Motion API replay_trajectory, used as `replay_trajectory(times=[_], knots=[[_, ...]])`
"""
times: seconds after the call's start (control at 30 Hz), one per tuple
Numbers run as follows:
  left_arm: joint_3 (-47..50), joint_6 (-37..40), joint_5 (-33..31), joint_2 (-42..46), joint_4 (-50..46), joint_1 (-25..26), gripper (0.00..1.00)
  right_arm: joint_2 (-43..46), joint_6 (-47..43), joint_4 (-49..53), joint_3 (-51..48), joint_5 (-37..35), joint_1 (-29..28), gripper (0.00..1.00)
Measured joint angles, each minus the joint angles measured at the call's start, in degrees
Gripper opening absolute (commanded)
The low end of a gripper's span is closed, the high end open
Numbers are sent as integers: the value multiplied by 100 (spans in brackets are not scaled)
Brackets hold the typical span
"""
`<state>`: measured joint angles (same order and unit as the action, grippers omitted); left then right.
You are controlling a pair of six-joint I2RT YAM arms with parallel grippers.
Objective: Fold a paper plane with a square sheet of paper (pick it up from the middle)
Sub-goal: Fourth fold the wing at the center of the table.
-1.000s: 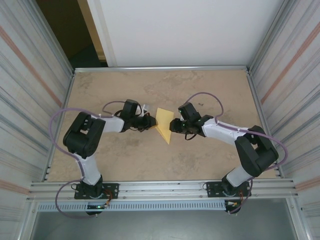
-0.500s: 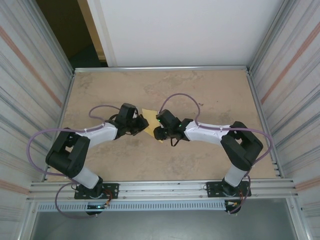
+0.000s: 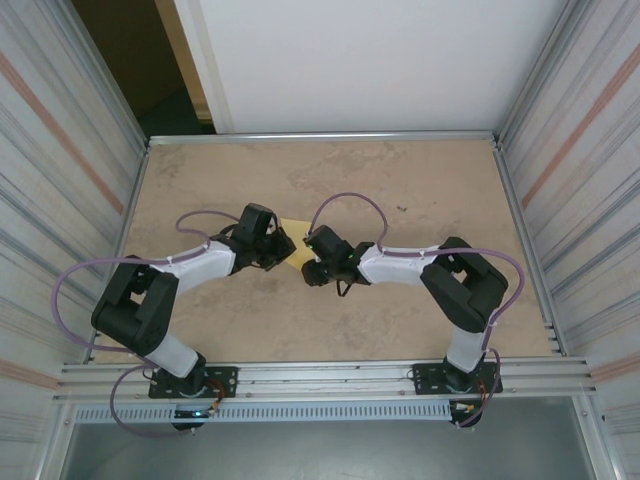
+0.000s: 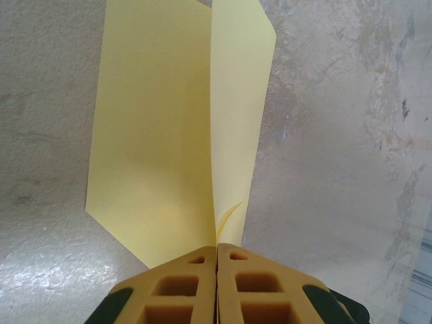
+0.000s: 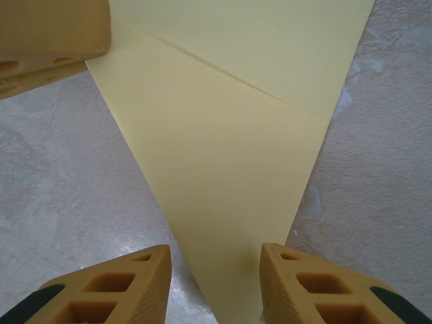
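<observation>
The job looks to be in mid-fold. The paper (image 3: pixel 296 229) lies near the middle of the bench (image 3: pixel 420 180), between the two hands. It is creased into a narrow pointed shape but is not a finished plane.

In the left wrist view the paper (image 4: pixel 162 135) lies mostly flat, with one long flap raised along a centre crease. The left hand (image 4: pixel 217 247) is closed tight and pinches the paper at the near end of that crease, where the sheet curls a little. From above, the left hand (image 3: pixel 283 250) meets the paper from the left.

The right hand (image 5: pixel 216 280) is partly open and holds nothing. Its jaws stand on either side of the pointed tip. The paper (image 5: pixel 229 155) widens away from it, and a slanting crease crosses the far part. Whether the right fingers (image 5: pixel 108 287) touch the bench I cannot tell. From above, the right hand (image 3: pixel 313 266) sits just beside the paper on its right.

I judge that the left hand is anchoring the crease while the right lines up on the tip for the next fold. That move likely calls for the right hand to take or press the tip squarely. It then has to carry the flap over so the edges meet along the centre line, with the left pinch as the fixed point. The sheet is thin, so a crooked pull could buckle it or slide it out of the pinch.
</observation>
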<state>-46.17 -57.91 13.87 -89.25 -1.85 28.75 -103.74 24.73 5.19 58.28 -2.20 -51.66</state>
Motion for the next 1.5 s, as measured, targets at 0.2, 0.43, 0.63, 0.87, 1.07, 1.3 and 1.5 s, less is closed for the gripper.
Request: replay_trajectory(times=[0.2,0.43,0.63,0.87,1.07,1.3,1.5], knots=[[-70,-28,2,-4,-81,0,11,-118,-61,-52,57,-111,-13,35],[-109,-44,4,-9,-181,-2,15,-127,-175,-48,76,-256,-13,27],[-199,-17,107,-7,-295,-127,25,-127,-299,-46,76,-302,-13,17],[-184,157,219,339,-514,-789,34,-127,-503,-48,76,-267,-13,9],[343,212,387,870,-229,-1126,36,-127,-581,-68,76,0,24,6],[1110,83,994,654,667,-1106,35,-120,-511,-404,-138,717,328,4],[1207,63,1252,494,1257,-931,34,-111,-269,-713,-420,1502,717,4]])
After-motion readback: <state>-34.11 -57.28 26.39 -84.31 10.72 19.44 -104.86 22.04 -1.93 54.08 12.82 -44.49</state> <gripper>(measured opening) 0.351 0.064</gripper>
